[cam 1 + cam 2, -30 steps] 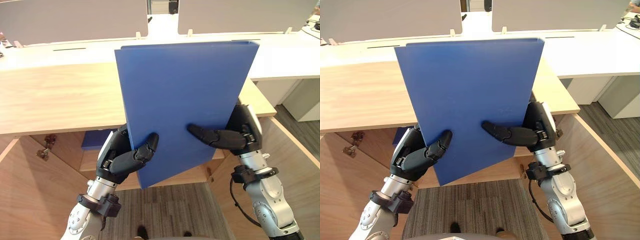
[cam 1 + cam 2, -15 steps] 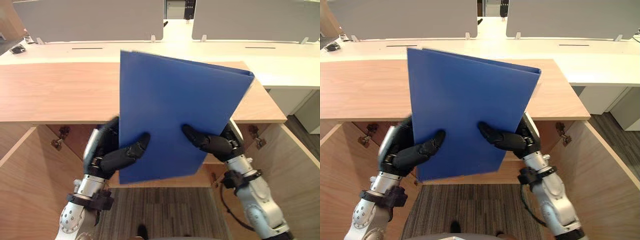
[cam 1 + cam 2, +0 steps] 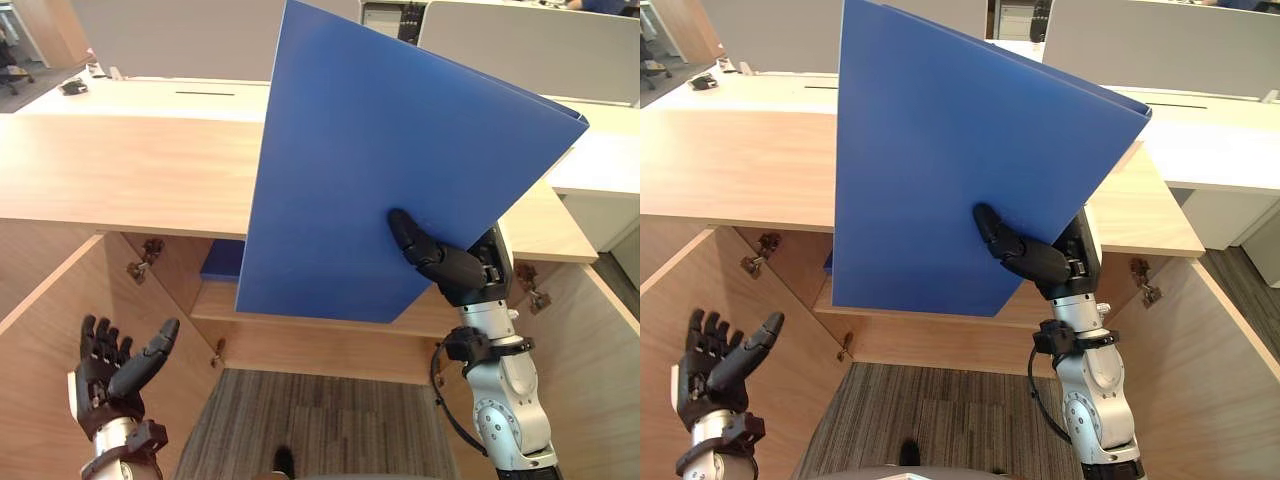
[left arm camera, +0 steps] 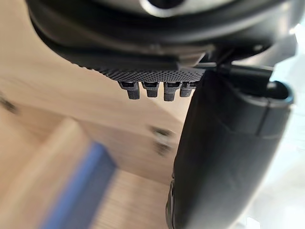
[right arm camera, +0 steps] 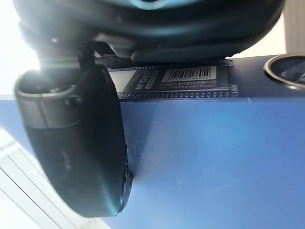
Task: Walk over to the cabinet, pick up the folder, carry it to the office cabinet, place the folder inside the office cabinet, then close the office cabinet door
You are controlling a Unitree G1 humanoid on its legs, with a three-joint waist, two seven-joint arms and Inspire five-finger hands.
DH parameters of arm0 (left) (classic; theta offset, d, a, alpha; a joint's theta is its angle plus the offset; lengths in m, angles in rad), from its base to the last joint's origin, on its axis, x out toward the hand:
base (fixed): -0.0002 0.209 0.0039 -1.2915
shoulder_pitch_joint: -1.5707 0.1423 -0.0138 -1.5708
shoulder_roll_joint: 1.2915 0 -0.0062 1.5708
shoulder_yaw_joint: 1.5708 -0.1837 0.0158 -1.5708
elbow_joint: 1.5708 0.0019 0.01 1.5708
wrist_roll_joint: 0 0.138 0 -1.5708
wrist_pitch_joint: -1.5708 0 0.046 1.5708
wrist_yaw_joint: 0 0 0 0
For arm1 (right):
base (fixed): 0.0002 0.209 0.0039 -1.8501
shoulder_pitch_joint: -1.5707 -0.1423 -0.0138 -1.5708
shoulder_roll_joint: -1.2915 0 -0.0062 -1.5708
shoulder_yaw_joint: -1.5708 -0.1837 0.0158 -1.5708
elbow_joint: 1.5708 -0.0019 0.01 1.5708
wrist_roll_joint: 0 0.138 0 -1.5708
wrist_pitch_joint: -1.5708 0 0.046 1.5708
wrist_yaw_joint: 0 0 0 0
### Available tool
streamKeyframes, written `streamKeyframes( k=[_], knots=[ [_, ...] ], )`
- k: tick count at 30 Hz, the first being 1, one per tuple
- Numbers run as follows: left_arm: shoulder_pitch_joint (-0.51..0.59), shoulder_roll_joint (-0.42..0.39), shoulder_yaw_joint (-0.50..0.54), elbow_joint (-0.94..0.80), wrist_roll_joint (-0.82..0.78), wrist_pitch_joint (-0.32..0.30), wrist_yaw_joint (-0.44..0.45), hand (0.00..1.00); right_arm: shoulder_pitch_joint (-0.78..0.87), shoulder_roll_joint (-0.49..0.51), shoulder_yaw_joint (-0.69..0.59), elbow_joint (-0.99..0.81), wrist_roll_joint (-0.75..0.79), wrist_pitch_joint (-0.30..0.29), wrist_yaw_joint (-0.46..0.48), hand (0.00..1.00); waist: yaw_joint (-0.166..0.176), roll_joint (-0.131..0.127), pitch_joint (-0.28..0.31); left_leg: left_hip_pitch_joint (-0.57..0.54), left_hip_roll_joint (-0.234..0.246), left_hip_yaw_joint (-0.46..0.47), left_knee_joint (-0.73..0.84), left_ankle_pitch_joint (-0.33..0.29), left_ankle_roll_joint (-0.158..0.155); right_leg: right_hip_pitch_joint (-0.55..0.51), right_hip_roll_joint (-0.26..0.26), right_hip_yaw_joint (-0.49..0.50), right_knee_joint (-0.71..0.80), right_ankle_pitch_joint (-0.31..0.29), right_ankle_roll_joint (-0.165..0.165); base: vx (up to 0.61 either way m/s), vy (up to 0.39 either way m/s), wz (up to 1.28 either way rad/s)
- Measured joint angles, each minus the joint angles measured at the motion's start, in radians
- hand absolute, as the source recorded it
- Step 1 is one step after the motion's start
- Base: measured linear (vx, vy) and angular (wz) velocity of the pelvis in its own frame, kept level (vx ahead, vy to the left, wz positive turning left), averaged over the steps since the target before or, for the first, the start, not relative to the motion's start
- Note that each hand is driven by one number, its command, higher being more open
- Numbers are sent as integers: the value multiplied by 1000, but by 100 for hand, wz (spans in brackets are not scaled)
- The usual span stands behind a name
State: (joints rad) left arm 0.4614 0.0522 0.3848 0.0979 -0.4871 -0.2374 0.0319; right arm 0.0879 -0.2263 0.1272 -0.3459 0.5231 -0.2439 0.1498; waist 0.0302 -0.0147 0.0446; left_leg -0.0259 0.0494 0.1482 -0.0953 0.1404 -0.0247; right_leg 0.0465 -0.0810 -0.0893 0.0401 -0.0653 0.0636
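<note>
Slippage is the main worry. The blue folder [image 3: 400, 170] stands tilted in the air in front of the office cabinet [image 3: 120, 170], its top corner leaning toward 1 o'clock. The right hand [image 3: 445, 265] alone grips it, at about 5 o'clock on its face near the lower edge. That hand pinches the cover, with the thumb [image 5: 81, 157] pressed flat on the front and the fingers hidden behind. The left hand [image 3: 110, 375] hangs at 7 o'clock in the head views, well apart from the folder, palm up, fingers spread and holding nothing.

A broad, smooth sheet held at one low point will probably pivot round the pinch or slide out if the arm swings fast. The folder also hides most of the opening from the head cameras, so its lower edge could catch the front of the cabinet top or the shelf [image 3: 300, 310] on the way in. A second blue item [image 3: 222, 262] already lies on that shelf toward 9 o'clock and may block that side. The open doors [image 3: 50, 290] flank the gap at 8 and 4 o'clock, and a wide swing could clip one.
</note>
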Motion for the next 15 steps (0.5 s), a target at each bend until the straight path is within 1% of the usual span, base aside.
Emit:
streamKeyframes(
  k=[1, 2, 4, 5, 6, 7, 8, 9, 10, 11, 12, 13, 14, 15],
  knots=[
    [-2, 2, -2, 75, 22, 11, 0, 100, -4, -6, 35, 16, -19, 0, 0, 0, 2, 0, 0, -2, 0, -1, 0, 1, 1, -1, 0, -1, -1, 0, 0, 0, 0, 0],
    [-5, 4, -5, 113, 31, 17, 0, 100, -7, -12, 54, 28, -28, 1, 1, 0, 1, 0, 1, -4, 1, -1, 0, 1, 1, -2, 0, -1, 0, 0, 0, 0, 0, 0],
    [-21, 12, -29, 271, 88, 36, -14, 100, -40, -37, 137, 93, -96, 4, -1, 0, 0, 1, 7, -29, 3, 0, 2, 4, 0, -34, 1, -1, 15, 1, -1, 0, 0, 0],
    [-32, 14, -39, 316, 103, 41, -17, 100, -56, -45, 160, 113, -115, 5, -3, 0, 0, 2, 15, -38, 3, 0, 5, 5, -2, -46, 1, -1, 22, 1, -1, 0, 0, 0],
    [-64, 20, -60, 398, 135, 49, -23, 100, -104, -65, 207, 152, -152, 9, -5, 0, 0, 3, 49, -53, 5, 1, 7, 7, -6, -73, 2, 1, 48, -4, -5, -66, 15, -3],
    [-108, 39, -99, 481, 160, 55, -28, 100, -166, -81, 250, 198, -180, 11, -7, 0, 1, 1, 96, -85, 7, 2, 30, 7, -6, -114, 0, 6, 95, -17, -7, -120, 13, -3],
    [-153, 60, -140, 546, 192, 67, -38, 100, -228, -83, 289, 242, -241, 15, -19, 0, 1, -3, 143, -139, 9, 3, 85, -7, -5, -172, -4, 11, 154, -32, -8, -134, 6, -2],
    [-173, 66, -159, 569, 199, 73, -41, 100, -258, -84, 307, 265, -270, 18, -24, 0, 2, -2, 166, -165, 11, 3, 114, -16, -2, -196, -6, 13, 180, -39, -8, -143, 1, -2],
    [-200, 67, -178, 592, 216, 81, -43, 100, -296, -83, 327, 299, -320, 26, -33, 0, 4, -1, 201, -203, 13, 5, 163, -33, -1, -231, -8, 17, 219, -51, -9, -138, -5, -6],
    [-233, 66, -201, 614, 234, 81, -45, 100, -354, -83, 360, 356, -388, 35, -45, 0, 10, 3, 260, -265, 21, 10, 265, -73, 3, -282, -8, 25, 288, -74, -8, -138, -5, -7],
    [-241, 67, -210, 620, 235, 81, -45, 100, -368, -83, 370, 377, -411, 39, -49, 0, 11, 8, 271, -300, 26, 11, 310, -90, 7, -312, -8, 27, 316, -86, -9, -153, 1, -11],
    [-255, 67, -218, 623, 235, 81, -45, 100, -392, -84, 385, 412, -448, 47, -58, 0, 12, 17, 293, -365, 37, 13, 391, -127, 4, -369, -8, 30, 376, -107, -11, -145, 18, -8],
    [-266, 67, -219, 624, 235, 81, -44, 100, -401, -84, 388, 425, -465, 50, -64, 0, 12, 22, 310, -391, 41, 13, 426, -139, 5, -392, -8, 33, 404, -117, -11, -175, 20, -8],
    [-290, 70, -219, 625, 235, 80, -41, 100, -416, -85, 387, 444, -489, 60, -78, 0, 11, 31, 338, -439, 47, 12, 485, -160, 7, -441, -9, 37, 462, -138, -12, -138, 15, -6]
  ],
)
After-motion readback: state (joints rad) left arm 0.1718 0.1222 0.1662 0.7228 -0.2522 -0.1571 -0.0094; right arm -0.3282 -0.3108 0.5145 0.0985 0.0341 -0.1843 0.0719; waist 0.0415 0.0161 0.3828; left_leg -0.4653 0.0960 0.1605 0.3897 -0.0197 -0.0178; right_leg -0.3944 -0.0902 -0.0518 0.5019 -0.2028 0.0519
